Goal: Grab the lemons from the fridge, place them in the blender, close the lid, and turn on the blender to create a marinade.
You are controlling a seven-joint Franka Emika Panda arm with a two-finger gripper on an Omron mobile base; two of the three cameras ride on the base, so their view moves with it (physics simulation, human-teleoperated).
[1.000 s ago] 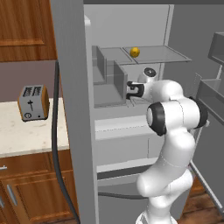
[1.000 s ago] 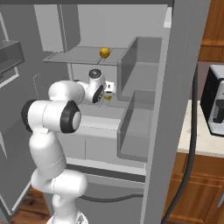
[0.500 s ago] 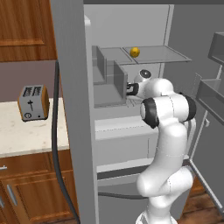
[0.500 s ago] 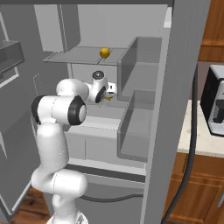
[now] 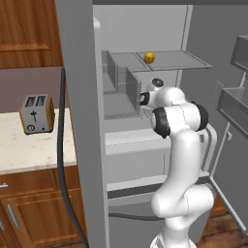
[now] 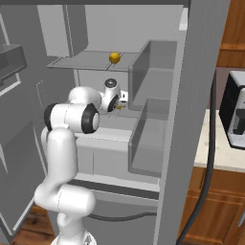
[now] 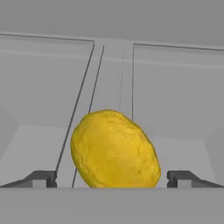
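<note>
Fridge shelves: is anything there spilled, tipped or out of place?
Nothing stands out. One lemon sits on the upper shelf of the fridge; another lemon lies between the open pincer tips.

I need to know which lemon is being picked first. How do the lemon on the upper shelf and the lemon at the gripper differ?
The upper lemon sits alone on the upper glass shelf, away from the arm; the lower lemon lies on the shelf below, between the gripper's open fingertips. The upper lemon looks round; the lower lemon, seen close in the hand view, looks oval and tilted. Both are yellow and inside the fridge.
</note>
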